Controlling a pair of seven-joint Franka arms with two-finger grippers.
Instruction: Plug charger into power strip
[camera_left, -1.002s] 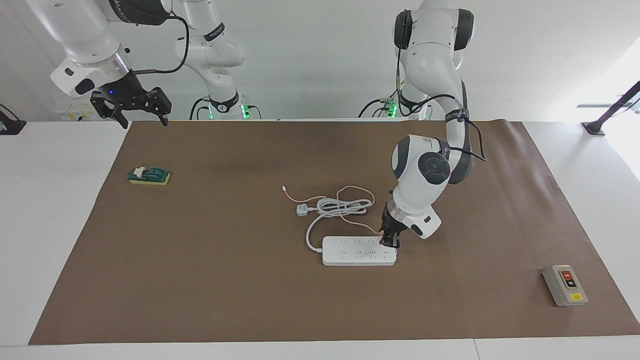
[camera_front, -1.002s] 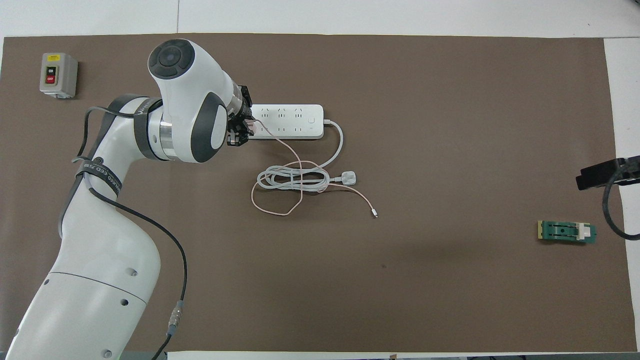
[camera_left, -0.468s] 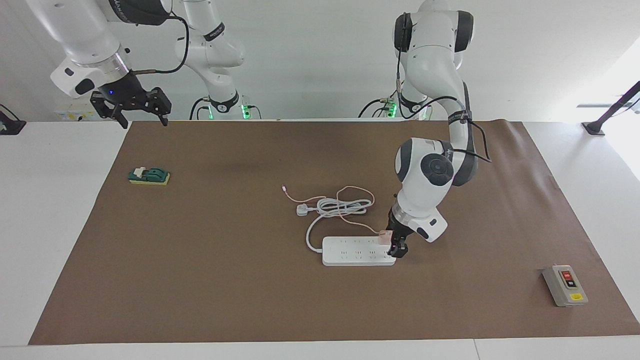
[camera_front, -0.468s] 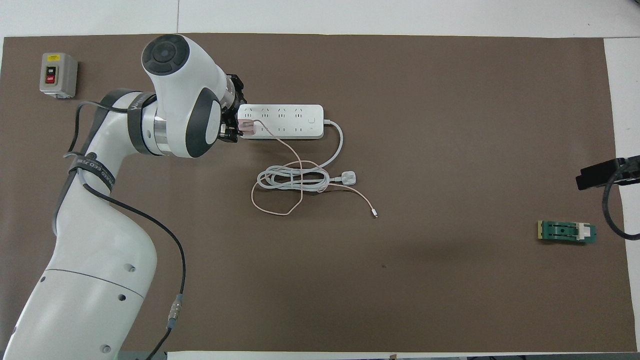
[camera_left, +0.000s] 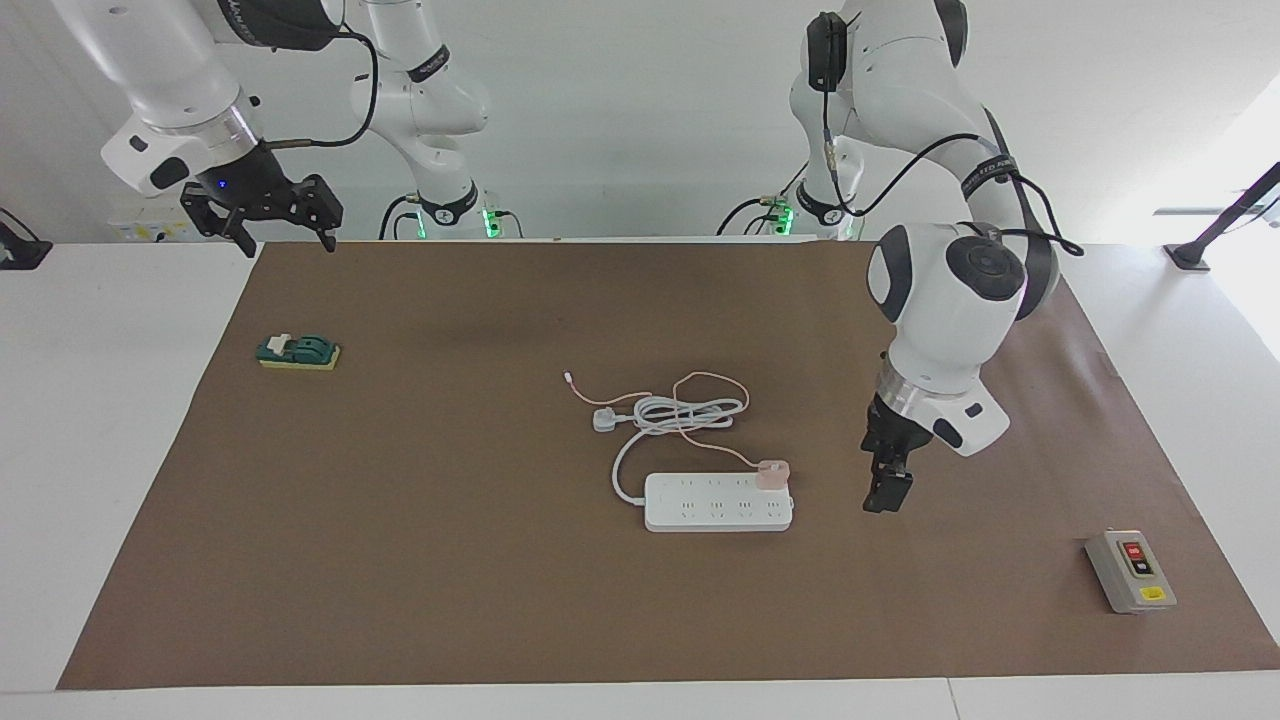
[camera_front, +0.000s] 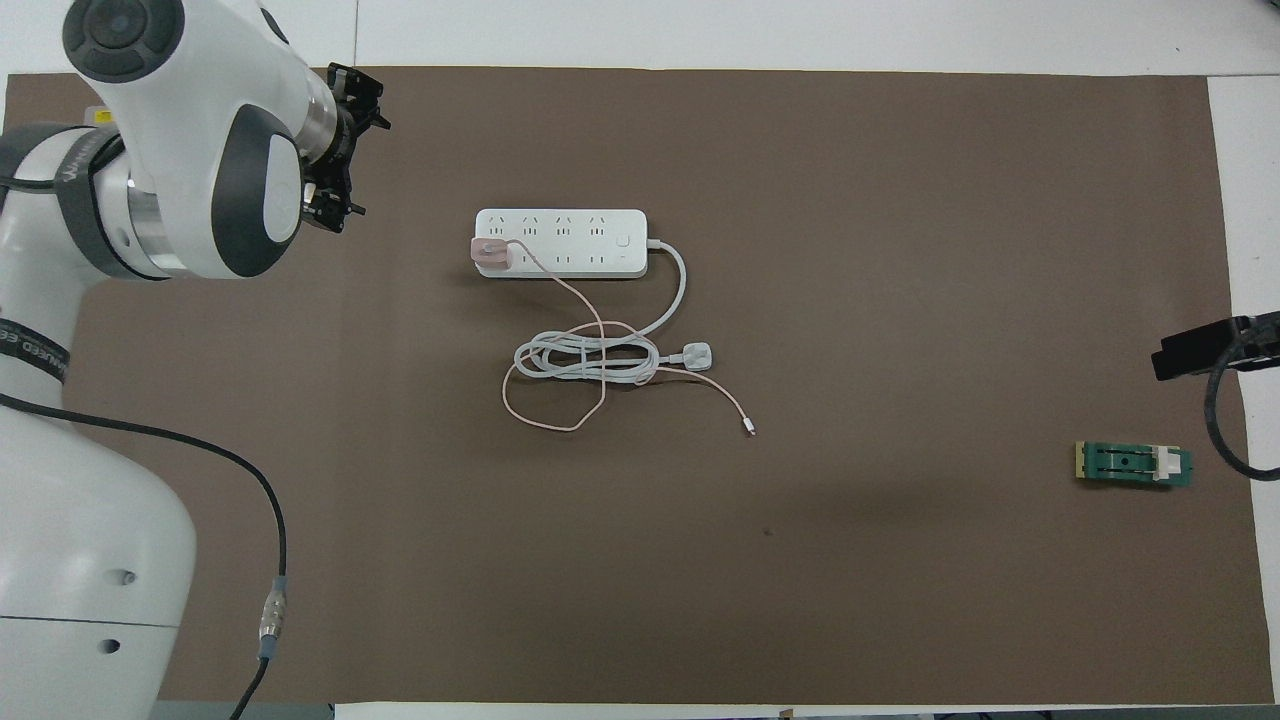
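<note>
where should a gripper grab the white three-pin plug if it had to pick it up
Grip the plug across its two flat side faces, coming straight down from above. It lies flat on the mat with its cord running off toward the left arm's end, so set the jaws crosswise to the cord, clear of the pink cable beside it.

The left arm reaches out over the table, wrist bent down, and its left gripper (camera_left: 888, 487) points toward 6 o'clock in the facing view, jaws apart and holding nothing. The right arm waits, raised near its base, right gripper (camera_left: 285, 232) spread wide, at about 10 o'clock.
</note>
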